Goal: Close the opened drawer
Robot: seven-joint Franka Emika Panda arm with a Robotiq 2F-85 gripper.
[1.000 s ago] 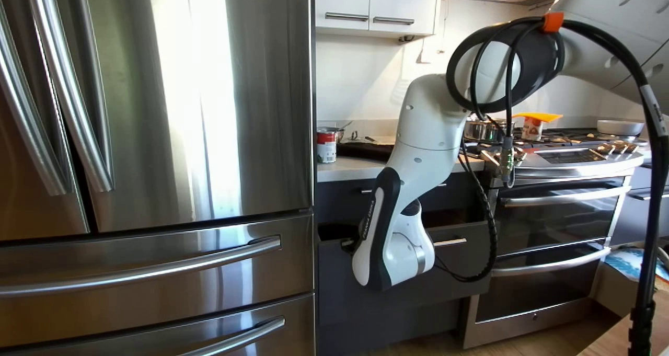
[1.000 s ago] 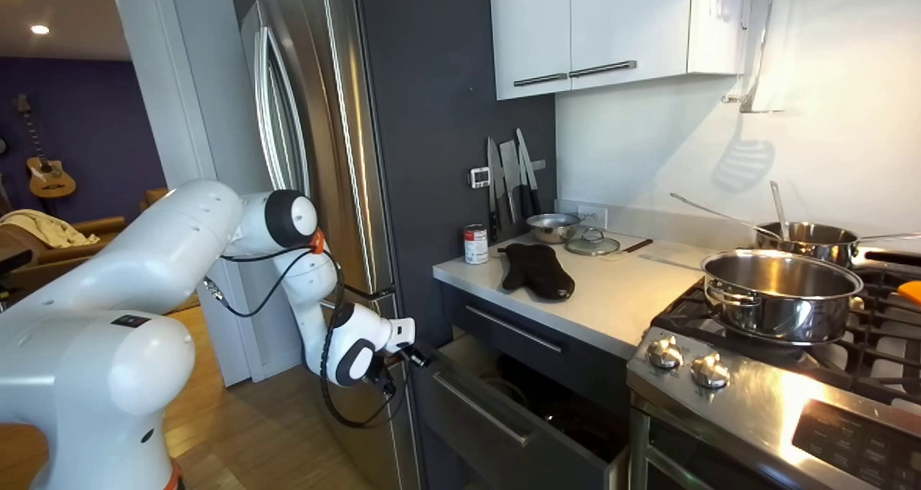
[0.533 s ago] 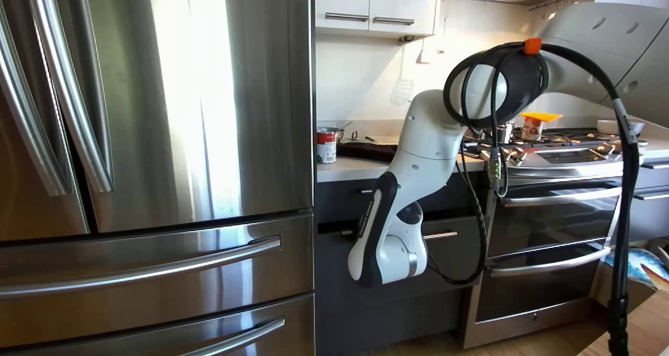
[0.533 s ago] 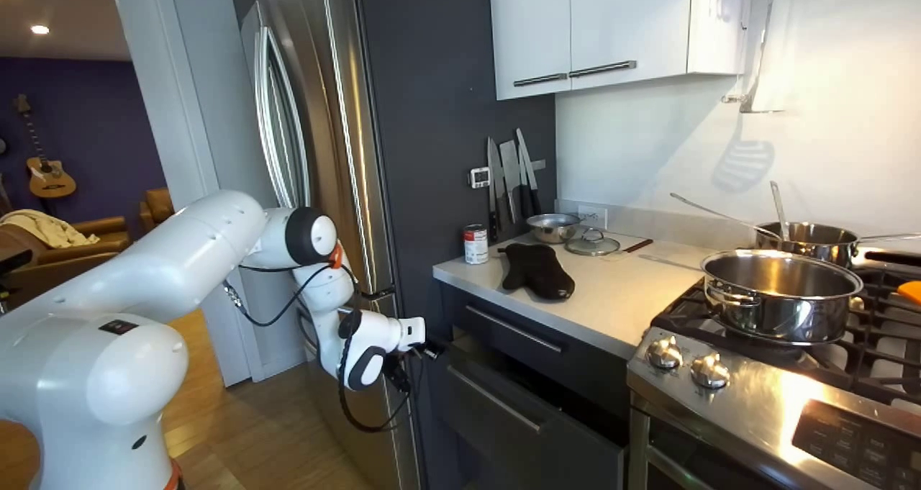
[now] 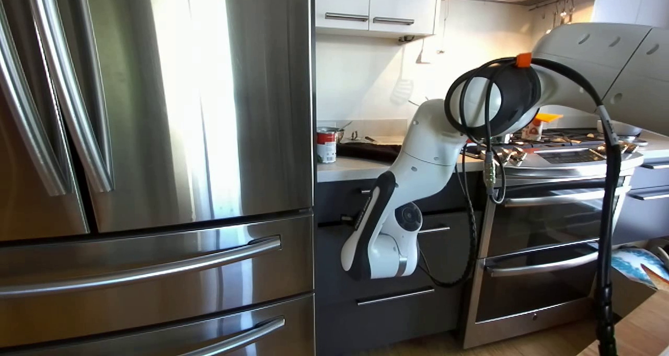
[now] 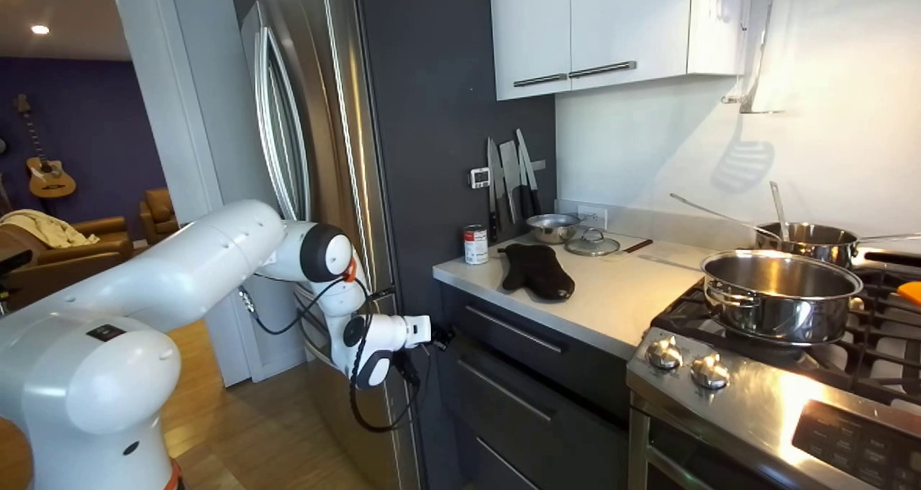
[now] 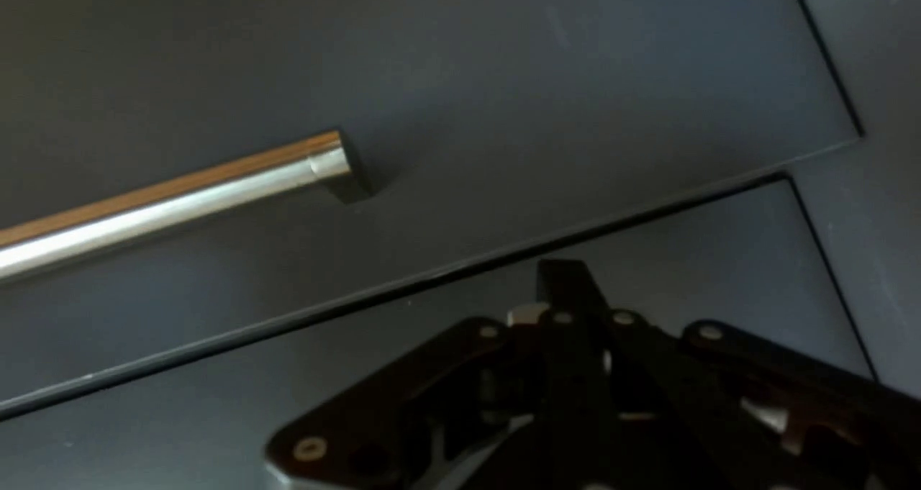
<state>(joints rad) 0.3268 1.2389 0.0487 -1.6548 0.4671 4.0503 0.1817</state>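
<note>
The drawer (image 6: 575, 447) has a dark grey front with a silver bar handle (image 6: 504, 389). It stands almost flush, with a thin dark gap along its top. It also shows in the other exterior view (image 5: 450, 254), partly behind the arm and cable. My gripper (image 6: 445, 337) is at the drawer's upper corner by the fridge panel. In the wrist view, which stands upside down, the gripper (image 7: 565, 274) is shut with nothing visible between its fingers. The drawer front (image 7: 468, 80) fills the upper part and slightly overlaps the front above it. Contact of the fingertips is not clear.
The shallower drawer (image 6: 475, 296) sits just above, under the counter (image 6: 611, 288) with a can (image 6: 475, 244) and black mitt (image 6: 540, 273). A bottom drawer handle (image 5: 395, 297) is below. The fridge (image 5: 261, 110) and oven (image 5: 538, 288) flank the cabinet. A cable (image 5: 473, 241) loops from the arm.
The drawer has slid inward from well open to almost flush, hiding its inside. My arm moved forward with it, the gripper staying at its upper corner. The bottom drawer handle has come into view.
</note>
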